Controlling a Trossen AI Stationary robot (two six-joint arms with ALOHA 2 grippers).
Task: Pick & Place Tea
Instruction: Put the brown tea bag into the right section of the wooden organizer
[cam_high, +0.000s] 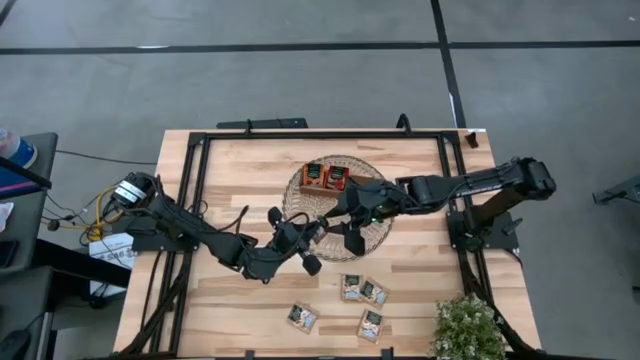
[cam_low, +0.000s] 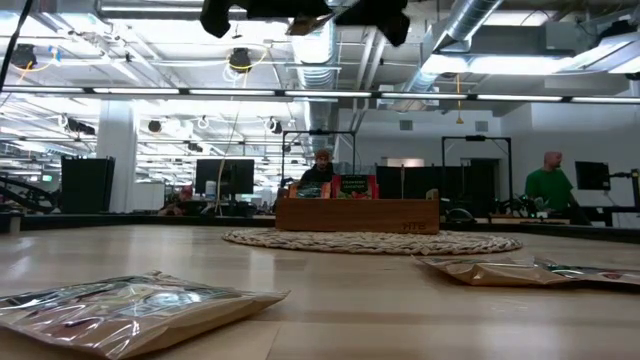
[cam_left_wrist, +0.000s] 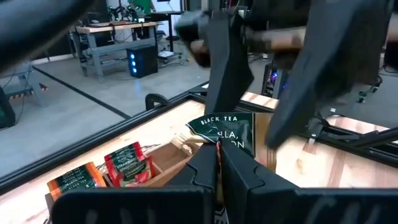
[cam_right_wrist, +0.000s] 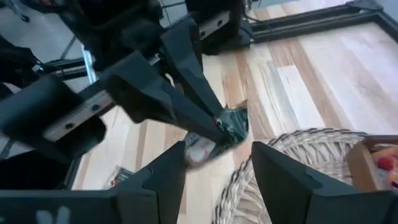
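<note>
My left gripper (cam_left_wrist: 217, 167) is shut on one tea sachet (cam_left_wrist: 227, 129) with a dark green "BLACK TEA" label, held in the air over the near left rim of the round wicker mat (cam_high: 372, 238). My right gripper (cam_right_wrist: 217, 180) is open. Its two fingers (cam_left_wrist: 227, 68) stand on either side of the sachet (cam_right_wrist: 229, 124) without touching it. A wooden tray (cam_high: 312, 165) rests on the mat's far part, with red-orange sachets (cam_high: 326, 178) standing in it. Several pale sachets (cam_high: 361, 290) lie flat on the table near the front edge. My left gripper pinches the sachet's lower edge (cam_left_wrist: 219, 144) between its two shut fingers, at their free ends. The fingers come at it about level, from the table's left. The sachet stands up past the fingertips, label showing, lifted clear of the mat and the table.
A potted plant (cam_high: 468, 330) stands at the near right corner. A black frame (cam_high: 200, 150) runs around the tabletop. In the low view two sachets (cam_low: 130, 305) (cam_low: 530, 270) lie flat in front of the mat (cam_low: 370, 241). People are in the room beyond the table.
</note>
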